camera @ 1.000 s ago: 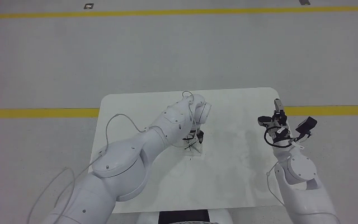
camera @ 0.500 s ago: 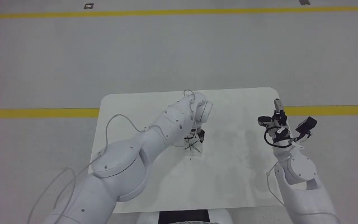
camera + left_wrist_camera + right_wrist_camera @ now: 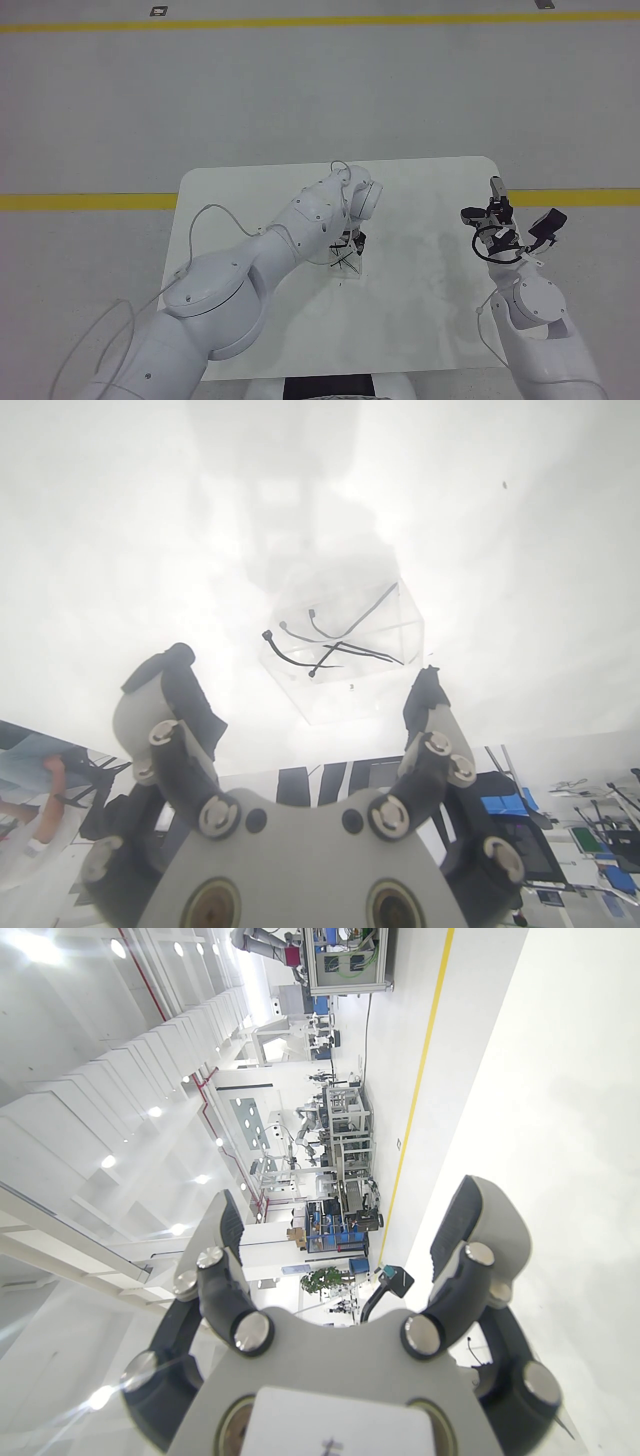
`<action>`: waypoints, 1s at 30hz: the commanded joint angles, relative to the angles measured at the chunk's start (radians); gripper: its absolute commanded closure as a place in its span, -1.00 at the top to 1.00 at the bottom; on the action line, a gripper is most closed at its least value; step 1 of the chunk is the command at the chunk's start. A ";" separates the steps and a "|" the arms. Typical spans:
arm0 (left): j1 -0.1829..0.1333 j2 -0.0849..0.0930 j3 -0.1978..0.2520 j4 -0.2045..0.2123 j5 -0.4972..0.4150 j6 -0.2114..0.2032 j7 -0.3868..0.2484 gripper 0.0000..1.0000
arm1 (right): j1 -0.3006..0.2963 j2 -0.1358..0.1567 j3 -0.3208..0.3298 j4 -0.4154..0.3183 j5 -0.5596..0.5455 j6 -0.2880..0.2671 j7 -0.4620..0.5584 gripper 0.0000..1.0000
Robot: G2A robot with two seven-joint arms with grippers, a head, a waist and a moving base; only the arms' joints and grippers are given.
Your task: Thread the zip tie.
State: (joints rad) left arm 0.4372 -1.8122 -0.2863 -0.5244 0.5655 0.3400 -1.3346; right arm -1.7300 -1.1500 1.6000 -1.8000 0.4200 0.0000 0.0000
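Note:
Several black zip ties (image 3: 335, 645) lie crossed inside a small clear box (image 3: 410, 620) on the white table (image 3: 430, 300). In the top view the box (image 3: 345, 258) sits near the table's middle, partly under the left arm's wrist. My left gripper (image 3: 300, 672) hovers above the box's far side, open, with nothing between its fingers (image 3: 175, 680). My right gripper (image 3: 350, 1203) is held up at the table's right edge (image 3: 487, 205), far from the box. It is open and empty and faces out toward the room.
The white tabletop (image 3: 500, 550) around the box is bare. A yellow floor line (image 3: 90, 201) runs behind the table on both sides. Machinery and racks (image 3: 345, 1138) stand far off in the hall.
The left arm's wrist has shifted very slightly to the right above the box. The right arm has kept still.

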 commanded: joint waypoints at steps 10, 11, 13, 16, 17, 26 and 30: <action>-0.014 0.040 -0.038 -0.057 0.001 0.000 -0.004 1.00 | 0.000 0.000 0.000 0.000 0.000 0.000 0.000 1.00; -0.015 0.046 -0.043 -0.066 0.008 0.000 -0.011 1.00 | 0.000 0.000 0.000 0.000 0.000 0.000 0.000 1.00; -0.015 0.057 -0.052 -0.083 0.020 0.000 -0.021 1.00 | 0.000 0.000 0.000 0.000 0.000 0.000 0.000 1.00; -0.008 0.078 -0.078 -0.125 0.029 0.000 -0.035 1.00 | 0.000 0.000 0.000 0.000 0.000 0.000 0.000 1.00; -0.003 0.085 -0.089 -0.140 0.028 0.000 -0.039 1.00 | 0.000 0.000 0.000 0.000 0.000 0.000 0.000 1.00; 0.084 0.153 -0.171 -0.295 0.105 0.000 -0.055 1.00 | 0.000 0.000 0.000 0.000 0.000 0.000 0.000 1.00; 0.135 0.174 -0.201 -0.347 0.151 0.000 -0.055 1.00 | 0.000 0.000 0.000 0.000 0.000 0.000 0.000 1.00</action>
State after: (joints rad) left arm 0.5570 -1.6432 -0.4796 -0.8587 0.7020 0.3400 -1.3900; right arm -1.7300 -1.1500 1.6000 -1.8000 0.4200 0.0000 0.0000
